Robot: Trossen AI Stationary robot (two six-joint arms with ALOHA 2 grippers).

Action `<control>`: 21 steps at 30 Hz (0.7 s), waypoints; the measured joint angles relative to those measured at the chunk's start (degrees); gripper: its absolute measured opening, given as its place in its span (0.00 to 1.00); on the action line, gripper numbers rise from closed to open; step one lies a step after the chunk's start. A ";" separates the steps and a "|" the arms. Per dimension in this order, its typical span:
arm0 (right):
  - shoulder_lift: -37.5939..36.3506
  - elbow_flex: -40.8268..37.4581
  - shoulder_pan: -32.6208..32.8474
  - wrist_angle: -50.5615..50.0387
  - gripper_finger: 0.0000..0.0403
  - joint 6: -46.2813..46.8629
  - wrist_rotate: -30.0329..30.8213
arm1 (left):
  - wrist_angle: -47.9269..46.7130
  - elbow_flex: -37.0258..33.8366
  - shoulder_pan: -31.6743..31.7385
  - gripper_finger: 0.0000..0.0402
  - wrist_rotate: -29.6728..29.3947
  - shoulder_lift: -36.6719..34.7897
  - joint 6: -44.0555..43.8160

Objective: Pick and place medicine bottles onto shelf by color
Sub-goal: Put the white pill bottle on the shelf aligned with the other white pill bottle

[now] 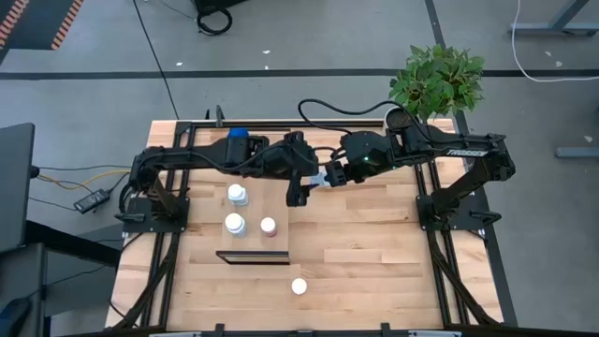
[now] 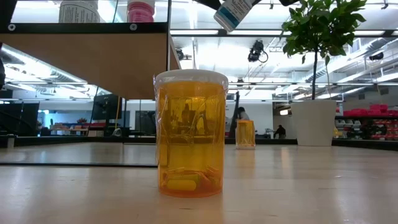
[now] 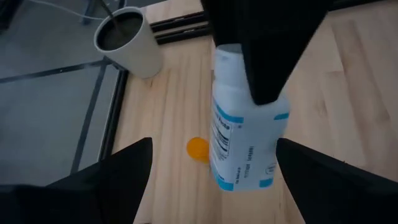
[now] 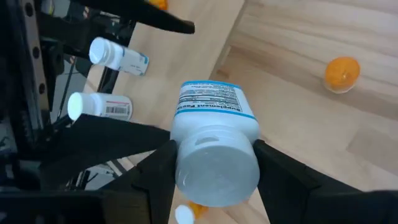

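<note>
White and blue-labelled, the bottle (image 4: 214, 149) hangs above the table (image 1: 374, 253) near the high view's centre, pinched at its cap end by the right claw (image 1: 329, 177), apparently mid-handover. The left claw (image 3: 211, 168) stands spread around its lower end without touching, so it carries no weight. Left of centre, the shelf (image 1: 271, 201) already bears two white bottles (image 1: 237, 194) and a pink one (image 1: 269, 226). An orange bottle (image 2: 189, 132) waits on the table at lower centre, unsorted.

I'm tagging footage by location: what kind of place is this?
Probably a robotics lab or workshop: a framed wooden table on grey concrete floor, ceiling strip lights and a mounted camera behind, a potted plant beside.
</note>
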 joint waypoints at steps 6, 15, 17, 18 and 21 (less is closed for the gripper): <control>0.00 0.00 -0.95 2.39 0.49 -0.21 0.99 | 0.05 0.00 0.53 0.86 5.78 0.02 -0.06; 0.00 -0.02 -0.93 5.54 0.49 -1.73 1.17 | 0.76 0.02 0.91 0.86 5.84 0.83 -0.09; 0.00 -0.02 -0.92 5.52 0.49 -1.72 1.15 | 0.36 0.00 0.99 0.86 5.82 1.02 -0.64; 0.00 -0.02 -0.89 5.52 0.49 -1.83 1.13 | 0.98 0.02 0.99 0.86 5.80 1.17 -1.36; 0.00 -0.02 -0.91 5.52 0.49 -2.01 1.12 | 0.88 0.02 0.96 0.84 5.64 1.39 -1.79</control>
